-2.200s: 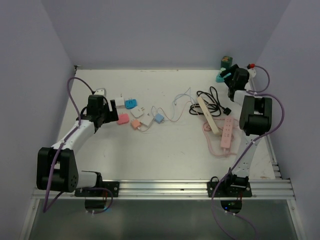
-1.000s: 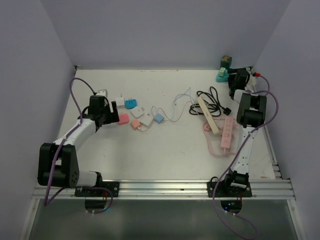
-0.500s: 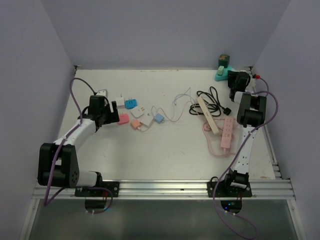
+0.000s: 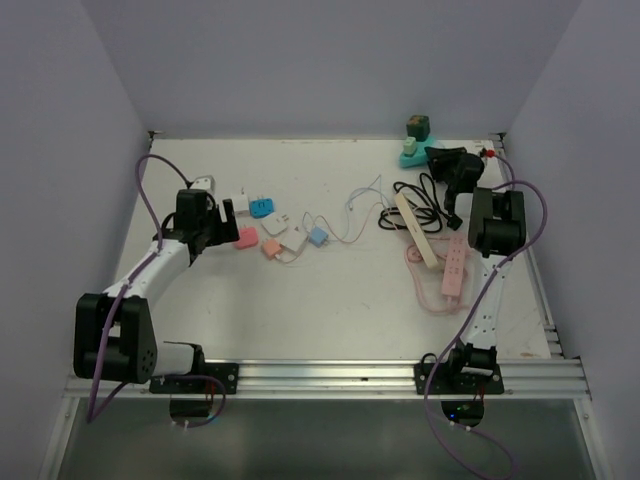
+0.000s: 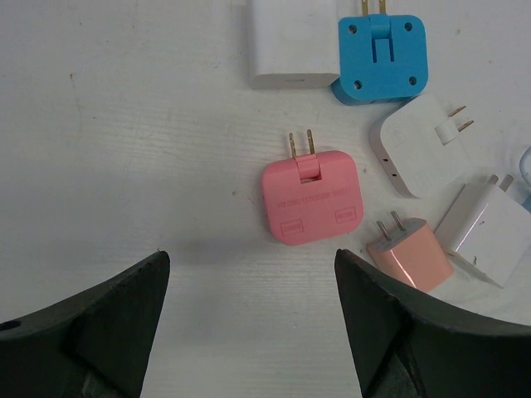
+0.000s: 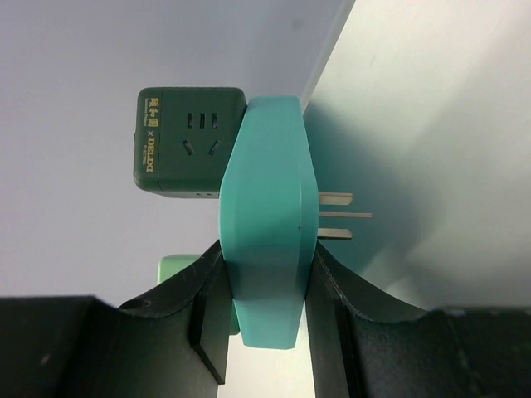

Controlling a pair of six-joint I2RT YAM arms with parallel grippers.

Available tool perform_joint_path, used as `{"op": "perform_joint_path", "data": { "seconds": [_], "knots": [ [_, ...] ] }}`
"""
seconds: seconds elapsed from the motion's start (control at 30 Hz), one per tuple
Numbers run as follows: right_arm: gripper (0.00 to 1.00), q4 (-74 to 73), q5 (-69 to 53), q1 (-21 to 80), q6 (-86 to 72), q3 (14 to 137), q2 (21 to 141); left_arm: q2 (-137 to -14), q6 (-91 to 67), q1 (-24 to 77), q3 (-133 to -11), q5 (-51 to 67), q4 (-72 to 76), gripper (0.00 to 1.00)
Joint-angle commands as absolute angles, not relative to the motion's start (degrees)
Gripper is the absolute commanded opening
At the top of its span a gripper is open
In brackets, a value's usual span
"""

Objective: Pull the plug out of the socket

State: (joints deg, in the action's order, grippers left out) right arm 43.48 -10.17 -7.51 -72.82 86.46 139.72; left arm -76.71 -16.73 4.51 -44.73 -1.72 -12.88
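The right fingers (image 6: 207,319) clamped onto the teal plug (image 6: 265,182) and swung it leftward, the green socket cube (image 6: 187,141) still attached and separation pending, while the left fingers (image 5: 108,307) stood spread.

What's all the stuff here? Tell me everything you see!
teal plug: one, teal, far right, in the right tool
socket cube: one, dark green, next to the teal plug
chargers: at least seven, white, pink, blue, orange, left of middle
cream power strip: one, cream, right side
pink power strip: one, pink, beside the cream one
black cable: one, black, behind the strips
thin cable: one, white, middle
left tool: one, black, open above the chargers
right tool: one, black, shut on the teal plug
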Motion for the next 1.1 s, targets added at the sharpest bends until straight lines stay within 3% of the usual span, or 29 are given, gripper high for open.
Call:
{"op": "perform_joint_path", "data": {
  "seconds": [0.0,0.4,0.63,0.97,1.07],
  "knots": [
    [0.00,57.6,-16.9,-4.5,-74.7,84.9,133.6,-74.5,-16.6,4.0,-46.1,-0.9,-9.9,0.84],
    [0.00,61.4,-25.1,5.6,-72.2,80.9,125.0,-72.9,-18.4,4.0,-45.3,3.9,-8.9,0.84],
    [0.00,58.1,-26.7,12.9,-67.9,75.4,117.5,-72.0,-23.5,4.0,-45.5,12.9,-7.6,0.85],
    [0.00,36.6,-15.1,22.8,-49.3,59.7,97.0,-67.3,-35.1,8.2,-49.6,21.1,-9.5,0.87],
    [0.00,23.4,-7.8,27.1,-41.3,58.6,90.6,-67.8,-40.6,12.0,-49.9,22.5,-9.1,0.87]
  ]
}}
